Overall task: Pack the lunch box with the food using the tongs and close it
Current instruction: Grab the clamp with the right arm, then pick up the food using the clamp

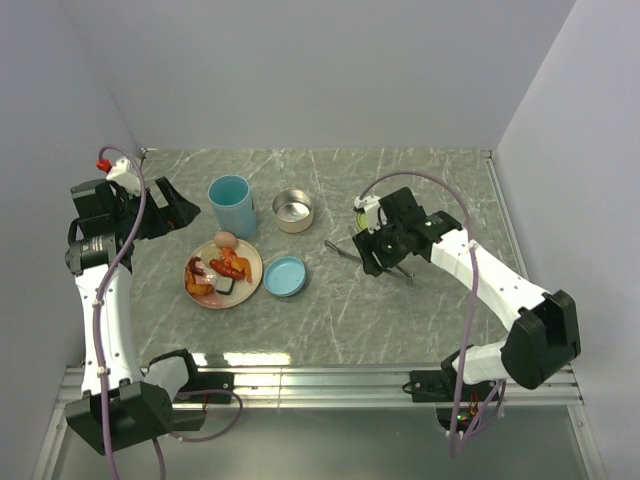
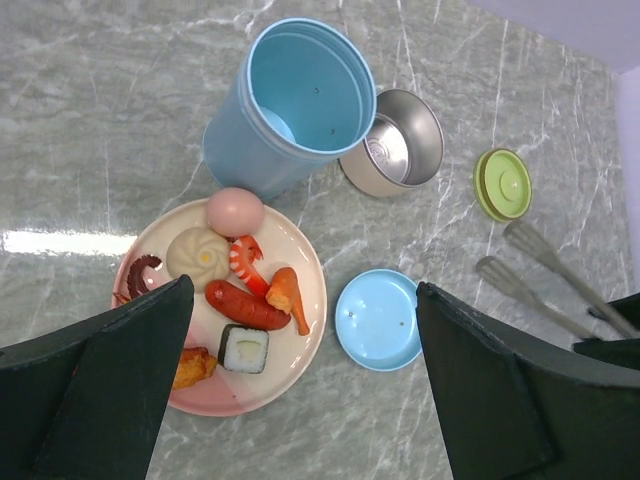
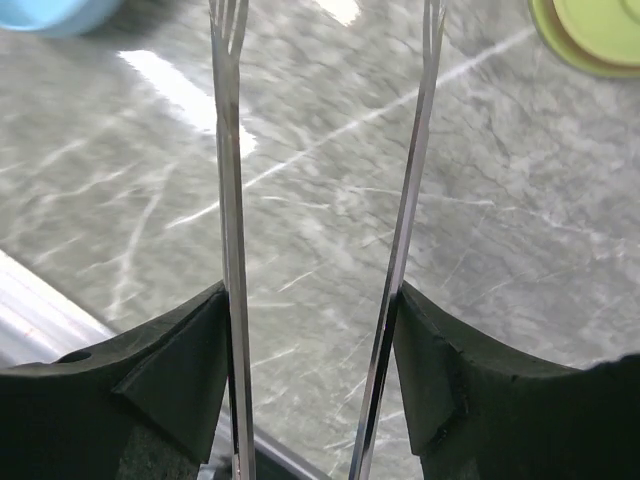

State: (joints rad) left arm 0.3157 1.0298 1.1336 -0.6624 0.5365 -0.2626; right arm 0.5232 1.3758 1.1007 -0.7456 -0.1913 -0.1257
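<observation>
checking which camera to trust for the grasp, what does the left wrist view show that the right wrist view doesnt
Only the left wrist view: the plate of food, the blue cup and the steel bowl.
Only the right wrist view: the right gripper with a finger against the outside of each arm of the tongs.
Both: the tongs, the green lid, at least an edge of the blue lid, and the marble table.

My left arm (image 1: 100, 320), right arm (image 1: 495, 285): white shells, black joints. Lilac cables (image 1: 470, 300) along both. Red cap (image 1: 103, 161) left wrist, green lights (image 1: 385, 243) right. Fingers (image 2: 100, 390) matte black wedges.
</observation>
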